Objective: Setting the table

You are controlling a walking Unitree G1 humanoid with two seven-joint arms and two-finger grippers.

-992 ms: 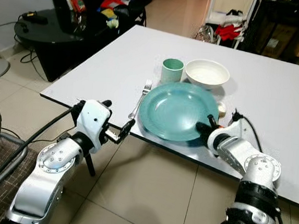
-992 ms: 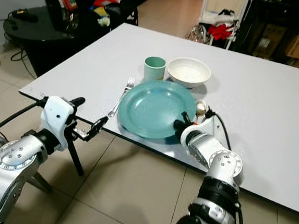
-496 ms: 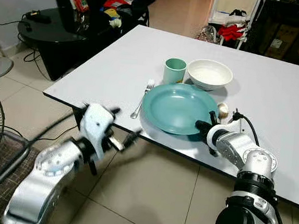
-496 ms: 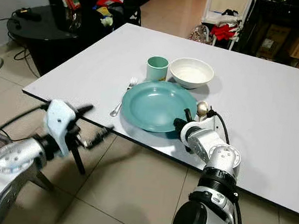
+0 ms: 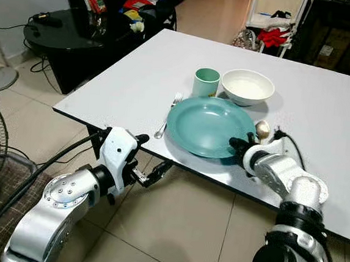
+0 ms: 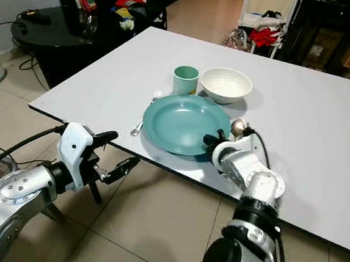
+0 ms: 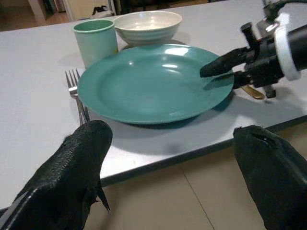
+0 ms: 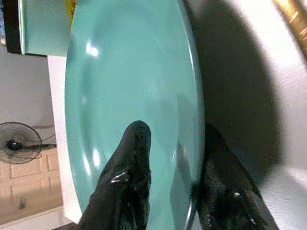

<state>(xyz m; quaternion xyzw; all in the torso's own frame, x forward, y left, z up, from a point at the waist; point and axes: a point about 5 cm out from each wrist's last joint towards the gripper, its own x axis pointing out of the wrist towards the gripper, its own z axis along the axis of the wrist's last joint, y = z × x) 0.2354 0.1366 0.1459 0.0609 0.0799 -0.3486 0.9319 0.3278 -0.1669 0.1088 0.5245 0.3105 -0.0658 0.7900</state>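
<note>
We are seeing a teal plate [image 5: 208, 125], a pale green cup [image 5: 206, 83], a white bowl [image 5: 247, 87], a silver fork [image 5: 169, 114] and a white bench [image 5: 137, 72].

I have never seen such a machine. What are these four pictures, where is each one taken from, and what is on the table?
This is a humanoid robot with two silver arms, each ending in two long black fingers. The two wide pictures come from cameras in its head, looking down. The other two come from a camera on each wrist, looking along that arm's fingers.

On the white table lie a teal plate, a fork on its left, a green cup, a white bowl and a spoon on the plate's right.

The right gripper holds the plate's near rim, one finger above and one below. The left gripper is open and empty, below the table edge.
</note>
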